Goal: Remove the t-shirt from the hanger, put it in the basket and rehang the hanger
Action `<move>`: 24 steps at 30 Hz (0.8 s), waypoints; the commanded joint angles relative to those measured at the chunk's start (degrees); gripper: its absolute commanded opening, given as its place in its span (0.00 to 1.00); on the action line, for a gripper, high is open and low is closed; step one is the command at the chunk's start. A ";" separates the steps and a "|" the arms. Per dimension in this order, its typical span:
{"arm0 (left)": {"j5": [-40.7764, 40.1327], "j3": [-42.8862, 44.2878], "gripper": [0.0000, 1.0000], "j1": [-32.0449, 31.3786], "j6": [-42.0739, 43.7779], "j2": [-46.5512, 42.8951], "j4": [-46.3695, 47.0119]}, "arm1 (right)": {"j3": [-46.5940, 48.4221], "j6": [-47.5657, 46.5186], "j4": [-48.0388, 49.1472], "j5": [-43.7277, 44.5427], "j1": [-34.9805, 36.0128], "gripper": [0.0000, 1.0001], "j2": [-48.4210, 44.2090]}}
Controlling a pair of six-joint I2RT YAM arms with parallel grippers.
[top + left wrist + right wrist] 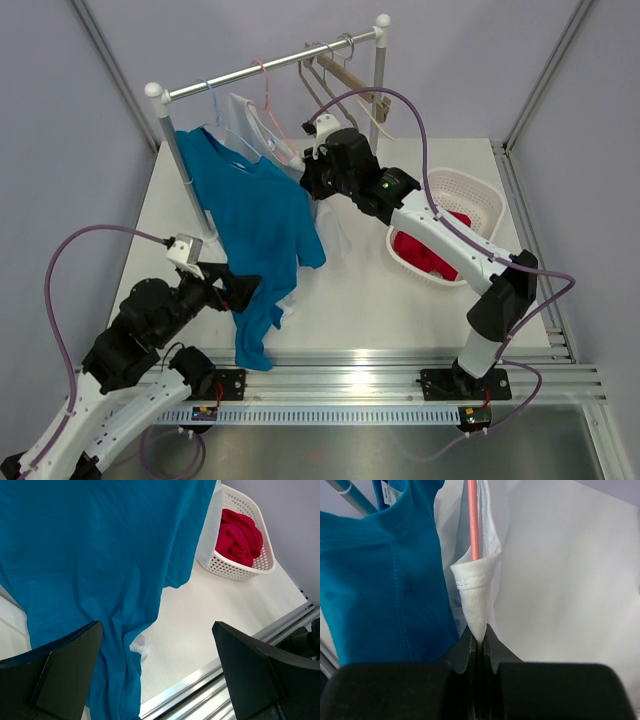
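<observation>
The right end effector is closed narrow on a folded edge of the white t-shirt, just below the pink hanger that carries it. Pinching the cloth there probably gives it a hold for drawing the fabric down off the hanger arm. Whether this fold is a sleeve or the shoulder seam I cannot tell from so close. The shirt hangs from the rail, pressed against a blue t-shirt on the next hanger.

The left end effector stands wide, holding nothing, beside the middle of the hanging blue shirt, likely waiting to help.

On the counter to the right sits a white basket holding a crumpled red garment, a likely drop-off place.
</observation>
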 commanded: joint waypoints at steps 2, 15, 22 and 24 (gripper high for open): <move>3.43 -0.02 0.99 0.35 -0.59 2.41 4.58 | 1.83 0.38 4.24 -0.44 0.31 0.00 -2.11; 15.53 10.87 0.99 0.35 -9.90 14.27 17.58 | -11.96 -1.03 11.89 6.41 2.07 0.00 -18.72; 18.64 15.62 0.99 0.35 -18.16 22.09 25.50 | -24.36 3.10 15.93 6.07 2.24 0.00 -24.61; 17.85 17.20 0.98 0.27 -19.39 24.12 27.96 | -27.87 3.89 16.55 6.06 2.77 0.00 -26.71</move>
